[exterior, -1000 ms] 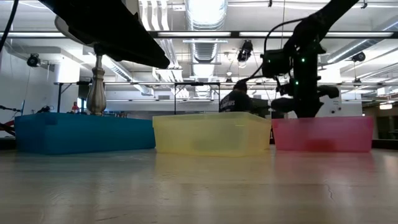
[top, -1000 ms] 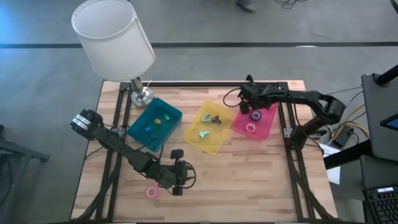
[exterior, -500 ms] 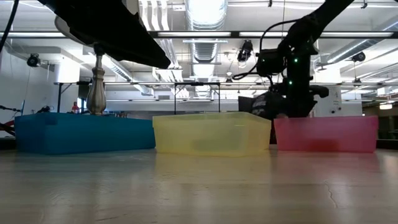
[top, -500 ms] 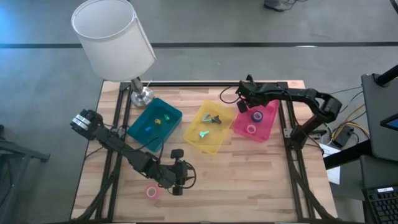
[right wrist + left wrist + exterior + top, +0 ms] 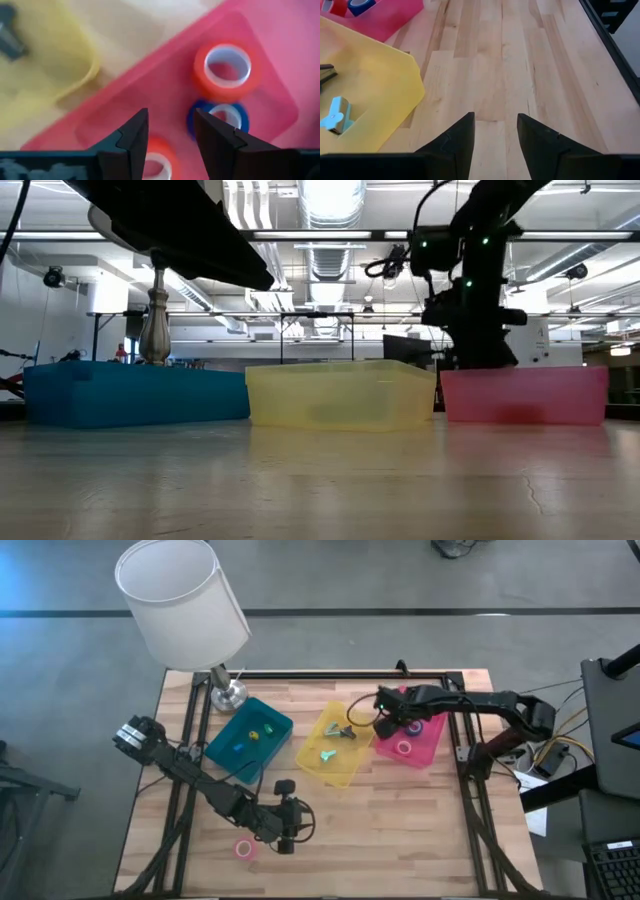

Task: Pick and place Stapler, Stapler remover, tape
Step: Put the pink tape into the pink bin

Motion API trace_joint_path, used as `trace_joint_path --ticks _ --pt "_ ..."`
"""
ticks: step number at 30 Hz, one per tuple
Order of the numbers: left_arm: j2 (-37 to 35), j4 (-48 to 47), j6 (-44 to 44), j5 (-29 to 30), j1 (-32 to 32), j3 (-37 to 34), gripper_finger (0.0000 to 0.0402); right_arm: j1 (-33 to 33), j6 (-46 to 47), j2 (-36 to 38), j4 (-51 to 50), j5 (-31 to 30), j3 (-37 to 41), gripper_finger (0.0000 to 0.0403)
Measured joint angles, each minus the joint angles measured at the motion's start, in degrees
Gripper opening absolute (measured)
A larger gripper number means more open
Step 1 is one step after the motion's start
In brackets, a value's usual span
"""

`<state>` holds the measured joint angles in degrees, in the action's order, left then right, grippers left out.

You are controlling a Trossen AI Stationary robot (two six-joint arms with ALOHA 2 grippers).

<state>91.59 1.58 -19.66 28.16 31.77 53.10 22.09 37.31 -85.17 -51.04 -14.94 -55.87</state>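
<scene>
The pink bin (image 5: 425, 745) holds three tape rolls: a red one (image 5: 227, 67), a blue-purple one (image 5: 220, 117) and a reddish-pink one (image 5: 155, 162), all lying flat on its floor. My right gripper (image 5: 170, 135) is open and empty above the bin's left part (image 5: 385, 720), next to the yellow bin (image 5: 335, 768). Another pink tape roll (image 5: 245, 849) lies flat on the table near the front. My left gripper (image 5: 285, 837) is open and empty just to the right of that roll, low over bare wood (image 5: 495, 100).
The yellow bin holds a dark staple remover (image 5: 345, 730) and teal ones (image 5: 327, 754). The teal bin (image 5: 250, 740) holds small yellow and green staplers. A lamp with a white shade (image 5: 180, 600) stands at the far left. Bare wood lies at the front right.
My right gripper has gone from the pink bin's far side toward the table's left and near edges, to above the bin's left part beside the yellow bin. It has opened partway. The tape rolls have not moved.
</scene>
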Motion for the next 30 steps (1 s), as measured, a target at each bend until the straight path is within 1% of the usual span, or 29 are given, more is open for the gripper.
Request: trace_joint_path --ticks 3,6,9,11,13,17,19,21,25,27,30 --pt "0.00 0.05 -1.58 0.01 0.00 0.00 0.0153 -4.70 4.65 1.42 -2.86 -0.02 0.18 0.0143" --pt "0.00 0.26 -1.90 -0.02 0.04 0.00 0.0153 -10.77 9.18 2.63 -3.95 0.19 0.74 0.0135" --pt "0.00 0.79 -1.92 0.01 0.04 0.00 0.0151 -18.74 13.47 3.43 -3.72 1.84 0.88 0.0129" --pt "0.00 1.20 -1.62 0.00 0.04 0.00 0.0151 -24.87 16.46 3.50 -3.31 1.71 0.71 0.0125" --pt "0.00 1.44 -1.42 -0.01 0.04 0.00 0.0152 -30.83 19.79 3.48 -2.12 0.06 0.71 0.0122" --pt "0.00 1.42 -1.27 -0.57 0.04 0.00 0.0151 -42.00 25.29 2.91 3.00 -5.54 1.30 0.0121" --pt "0.00 1.40 -0.96 -2.53 0.04 0.00 0.0151 -46.48 26.81 2.50 6.27 -7.09 1.53 0.0124" --pt "0.00 0.50 -0.98 -6.62 0.10 0.16 0.0151 -50.25 27.05 1.89 9.71 -8.31 1.67 0.0127" --pt "0.00 -10.34 -1.04 -17.09 1.04 3.49 0.0149 -55.65 25.39 -0.13 17.14 -10.87 1.78 0.0133" --pt "0.00 -17.51 -0.18 -18.76 1.83 5.30 0.0149 -57.47 22.17 -1.26 20.90 -10.99 1.78 0.0135" --pt "0.00 -28.61 -0.46 -18.90 3.07 7.83 0.0149 -58.48 16.02 -3.34 26.33 -11.01 1.78 0.0133"
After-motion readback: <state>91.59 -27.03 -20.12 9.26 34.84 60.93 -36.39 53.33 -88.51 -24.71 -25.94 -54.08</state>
